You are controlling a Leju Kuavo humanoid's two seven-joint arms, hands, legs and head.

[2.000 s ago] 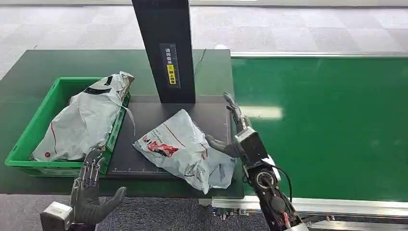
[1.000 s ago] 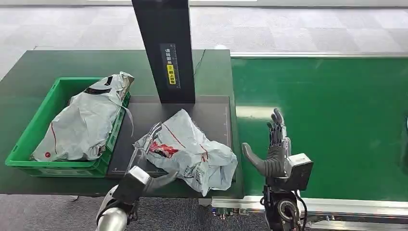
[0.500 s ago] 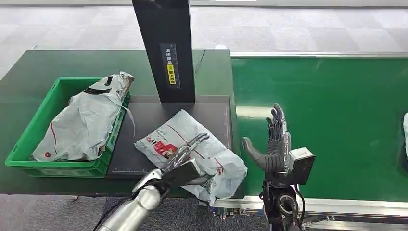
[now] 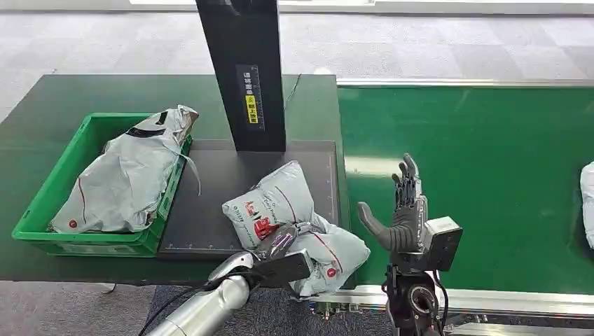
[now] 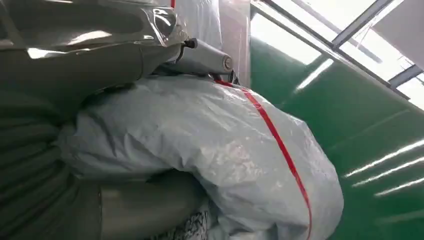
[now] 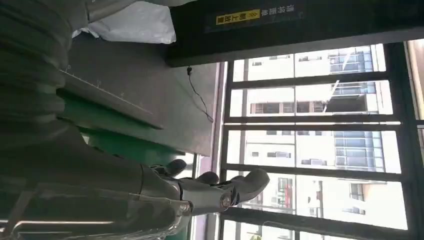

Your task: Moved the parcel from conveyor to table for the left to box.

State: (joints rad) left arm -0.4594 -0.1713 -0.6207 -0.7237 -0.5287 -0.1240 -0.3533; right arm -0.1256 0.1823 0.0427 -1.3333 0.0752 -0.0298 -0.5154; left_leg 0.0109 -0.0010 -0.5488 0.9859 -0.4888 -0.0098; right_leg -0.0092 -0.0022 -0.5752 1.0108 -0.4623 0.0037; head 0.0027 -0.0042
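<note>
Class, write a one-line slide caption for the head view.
Left hand grips the grey parcel on the table; right hand waits open.

The right hand [image 6: 150,192] reaches out with fingers [image 6: 240,185] spread and empty toward tall windows [image 6: 310,145], a grey parcel [image 6: 135,22] beside the black column [image 6: 280,25].

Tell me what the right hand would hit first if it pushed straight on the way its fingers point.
Probably nothing: the right hand points along the bare green belt, though depth is unclear.
</note>
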